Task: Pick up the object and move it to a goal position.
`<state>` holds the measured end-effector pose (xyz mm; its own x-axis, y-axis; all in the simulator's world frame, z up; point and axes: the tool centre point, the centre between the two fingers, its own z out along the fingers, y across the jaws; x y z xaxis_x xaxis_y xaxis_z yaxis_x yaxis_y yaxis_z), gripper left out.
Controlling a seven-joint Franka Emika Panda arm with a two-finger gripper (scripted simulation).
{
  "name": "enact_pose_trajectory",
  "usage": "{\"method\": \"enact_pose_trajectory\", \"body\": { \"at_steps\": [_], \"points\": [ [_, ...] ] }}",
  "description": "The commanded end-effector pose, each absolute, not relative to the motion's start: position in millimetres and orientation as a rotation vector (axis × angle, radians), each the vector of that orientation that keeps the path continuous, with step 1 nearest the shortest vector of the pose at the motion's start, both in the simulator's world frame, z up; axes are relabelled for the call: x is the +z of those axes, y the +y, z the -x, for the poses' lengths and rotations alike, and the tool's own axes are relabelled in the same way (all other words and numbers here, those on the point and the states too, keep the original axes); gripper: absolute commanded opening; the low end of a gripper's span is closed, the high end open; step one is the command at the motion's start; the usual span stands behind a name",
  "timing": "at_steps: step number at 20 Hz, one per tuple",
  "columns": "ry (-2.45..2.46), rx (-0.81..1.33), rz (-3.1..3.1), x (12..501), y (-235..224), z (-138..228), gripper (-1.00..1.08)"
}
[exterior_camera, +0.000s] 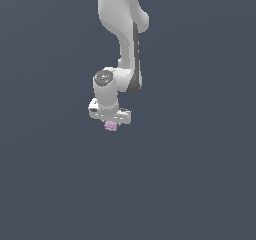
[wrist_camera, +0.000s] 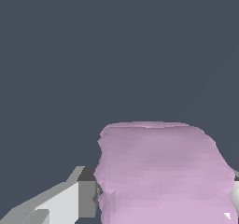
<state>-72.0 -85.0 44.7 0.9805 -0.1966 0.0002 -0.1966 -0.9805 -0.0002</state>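
Note:
The object is a tiny pale pink-lilac blocky lump with rounded edges. In the exterior view it sits right under the white hand of my arm, at the gripper. In the wrist view the object fills the near part of the picture, between a grey-white finger on one side and a sliver of the other finger at the frame edge. The fingers press against its sides, so the gripper is shut on it. The fingertips are hidden in the exterior view.
The white arm comes down from the top of the exterior view. All around is a plain dark blue-grey background with no other objects, edges or goal marker showing.

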Motion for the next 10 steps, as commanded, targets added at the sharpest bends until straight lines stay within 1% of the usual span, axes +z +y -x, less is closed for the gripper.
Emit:
{"method": "enact_pose_trajectory", "body": {
  "at_steps": [1,5,10],
  "points": [
    [0.311,-0.002,3.126,50,-89,71,-1.0],
    [0.311,-0.002,3.126,67,-100,70,-1.0],
    [0.311,-0.002,3.126,100,-123,66,-1.0]
  ]
}}
